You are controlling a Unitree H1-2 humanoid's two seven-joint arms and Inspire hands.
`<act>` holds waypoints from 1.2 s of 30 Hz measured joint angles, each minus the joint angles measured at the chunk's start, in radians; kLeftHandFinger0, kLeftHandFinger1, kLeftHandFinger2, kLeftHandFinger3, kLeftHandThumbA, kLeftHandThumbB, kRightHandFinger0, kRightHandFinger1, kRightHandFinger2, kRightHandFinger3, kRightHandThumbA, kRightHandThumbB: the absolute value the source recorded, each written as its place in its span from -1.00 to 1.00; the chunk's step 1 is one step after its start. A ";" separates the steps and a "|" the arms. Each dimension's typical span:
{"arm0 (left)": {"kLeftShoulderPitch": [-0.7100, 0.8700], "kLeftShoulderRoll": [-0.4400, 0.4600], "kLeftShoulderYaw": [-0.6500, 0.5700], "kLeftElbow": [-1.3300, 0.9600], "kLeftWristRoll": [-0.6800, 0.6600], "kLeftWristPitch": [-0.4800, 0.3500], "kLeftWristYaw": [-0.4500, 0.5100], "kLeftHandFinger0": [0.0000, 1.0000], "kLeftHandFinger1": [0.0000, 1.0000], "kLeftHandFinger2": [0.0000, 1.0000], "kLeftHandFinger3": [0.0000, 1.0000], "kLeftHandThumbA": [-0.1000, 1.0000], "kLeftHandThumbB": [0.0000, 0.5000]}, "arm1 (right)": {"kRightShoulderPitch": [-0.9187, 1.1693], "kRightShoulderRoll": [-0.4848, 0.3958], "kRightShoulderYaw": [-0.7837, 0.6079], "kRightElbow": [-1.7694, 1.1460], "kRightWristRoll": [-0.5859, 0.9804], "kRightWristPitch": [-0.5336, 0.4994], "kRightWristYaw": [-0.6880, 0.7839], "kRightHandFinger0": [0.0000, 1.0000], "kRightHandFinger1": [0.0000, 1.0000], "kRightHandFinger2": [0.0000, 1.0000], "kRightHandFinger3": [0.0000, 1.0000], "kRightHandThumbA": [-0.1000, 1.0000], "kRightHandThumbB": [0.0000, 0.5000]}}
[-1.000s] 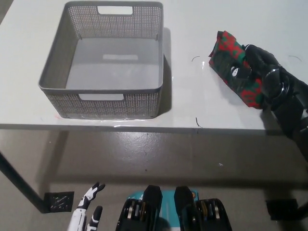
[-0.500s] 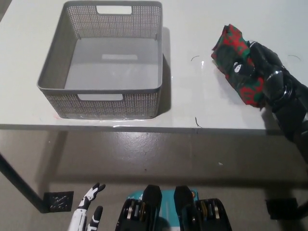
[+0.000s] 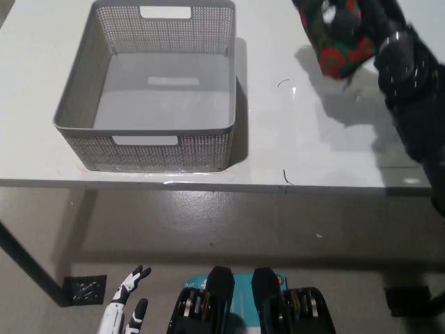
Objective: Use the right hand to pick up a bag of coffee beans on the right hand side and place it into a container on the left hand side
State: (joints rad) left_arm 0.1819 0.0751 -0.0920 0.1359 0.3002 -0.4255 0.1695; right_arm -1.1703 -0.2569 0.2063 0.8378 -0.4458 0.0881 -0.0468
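Head view: crumpled red-green coffee bag (image 3: 336, 43) in black right hand (image 3: 381, 31).

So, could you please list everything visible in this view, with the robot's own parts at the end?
Basket: one, grey mesh with cut-out handles, nothing inside, on the table's left part.
Coffee bag: one, red and green, held clear of the table at upper right, its shadow below it.
Table: one, white, spans the upper picture, with small dark marks.
Floor: grey-brown, below the table edge; a small dark patterned object lies at lower left.
Left hand: white, low at lower left, fingers apart, holding nothing.
Right hand: black, upper right, closed on the coffee bag.
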 measured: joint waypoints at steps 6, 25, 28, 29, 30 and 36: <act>0.000 0.000 0.000 0.007 0.001 0.000 0.000 1.00 1.00 1.00 1.00 1.00 0.61 | -0.061 0.023 0.000 -0.068 0.000 0.047 0.021 -1.00 -0.61 0.56 0.69 -1.00 -0.23; -0.040 -0.003 -0.022 0.045 0.000 0.000 -0.006 1.00 1.00 1.00 1.00 1.00 0.43 | -0.223 0.333 0.029 0.194 0.017 0.033 0.009 -1.00 -0.51 0.39 0.38 -1.00 -0.11; -0.041 -0.006 -0.029 0.050 -0.001 0.000 -0.009 1.00 1.00 1.00 1.00 1.00 0.40 | -0.231 0.368 0.032 0.261 0.019 0.014 -0.003 -1.00 -0.45 0.42 0.39 -1.00 -0.08; -0.041 -0.007 -0.031 0.051 -0.002 0.000 -0.010 1.00 1.00 1.00 1.00 1.00 0.39 | -0.236 0.379 0.033 0.292 0.020 0.006 -0.007 -1.00 -0.44 0.42 0.39 -1.00 -0.12; -0.042 -0.008 -0.033 0.051 -0.003 0.000 -0.012 1.00 1.00 1.00 1.00 1.00 0.39 | -0.240 0.387 0.034 0.316 0.020 0.003 -0.010 -1.00 -0.41 0.45 0.41 -1.00 -0.16; -0.045 -0.015 -0.039 0.051 -0.007 0.000 -0.022 1.00 1.00 1.00 1.00 1.00 0.38 | -0.249 0.408 0.042 0.421 0.020 -0.012 -0.036 1.00 1.00 1.00 1.00 0.24 0.23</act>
State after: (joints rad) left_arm 0.1370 0.0605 -0.1306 0.1867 0.2935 -0.4256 0.1478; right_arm -1.4190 0.1507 0.2484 1.2592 -0.4256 0.0757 -0.0832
